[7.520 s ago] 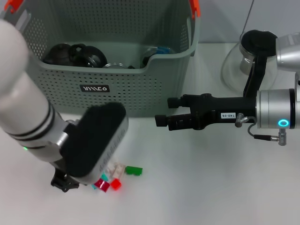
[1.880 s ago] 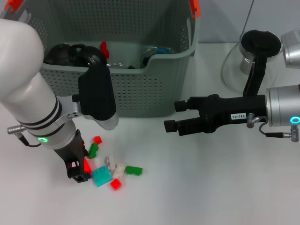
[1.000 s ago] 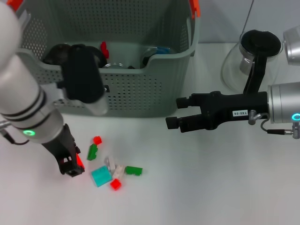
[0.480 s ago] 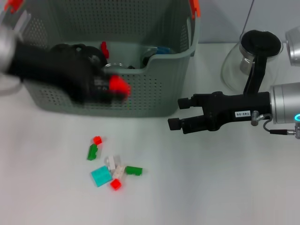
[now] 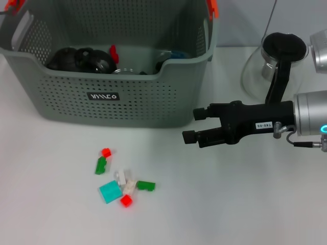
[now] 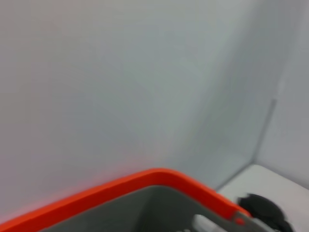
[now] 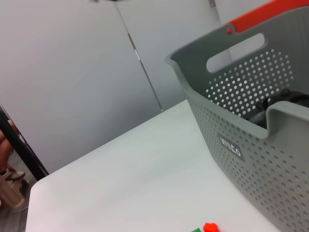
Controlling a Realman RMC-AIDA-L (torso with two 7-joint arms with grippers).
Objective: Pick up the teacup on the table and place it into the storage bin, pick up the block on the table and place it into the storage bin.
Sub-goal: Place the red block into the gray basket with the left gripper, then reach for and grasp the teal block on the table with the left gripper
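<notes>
One storage bin (image 5: 127,97) stood on the desk (image 5: 230,204), and one glass carafe (image 5: 271,66). Seven loose blocks lay in a cluster: two red (image 5: 106,152), two green (image 5: 100,165), two white (image 5: 121,177) and one teal (image 5: 110,192). One end effector (image 5: 190,126) was in sight.

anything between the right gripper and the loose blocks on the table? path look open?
Nothing visible in the way. In the head view the right gripper hovers in front of the storage bin, its fingers apart, and only bare table lies between it and the blocks. The glass carafe stands behind the arm.
</notes>
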